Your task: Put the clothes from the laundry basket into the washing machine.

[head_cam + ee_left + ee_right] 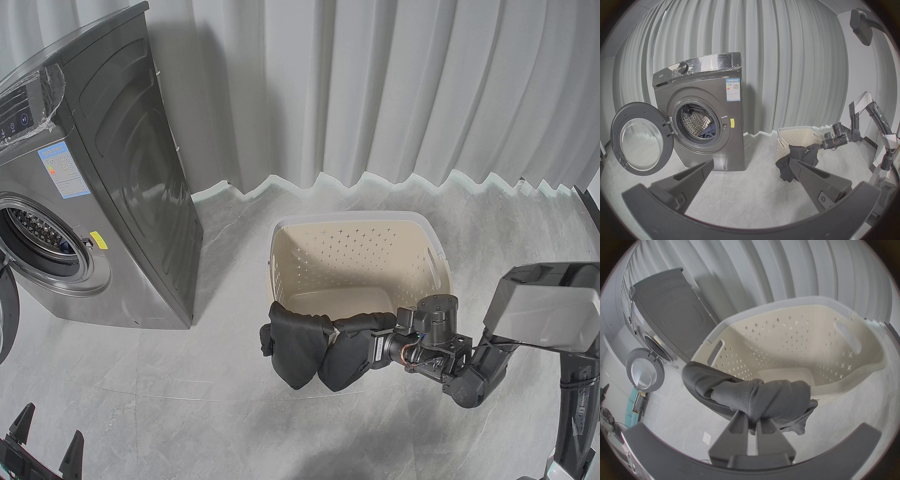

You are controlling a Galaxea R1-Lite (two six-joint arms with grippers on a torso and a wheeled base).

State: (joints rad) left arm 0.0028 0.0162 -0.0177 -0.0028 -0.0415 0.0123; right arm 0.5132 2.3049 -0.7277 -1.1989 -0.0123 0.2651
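Dark soft fabric: 1 garment pinched at its bunched middle by right pincer, draped over near rim of laundry basket. Limp, light, likely to trail and snag; grip at bunch sound. Left pincer spread wide, empty, facing open washing machine.

The grey stone-look floor carries the washing machine on the left side, and the cream laundry basket stands well apart to its right. The white curtain reaches the floor behind both.
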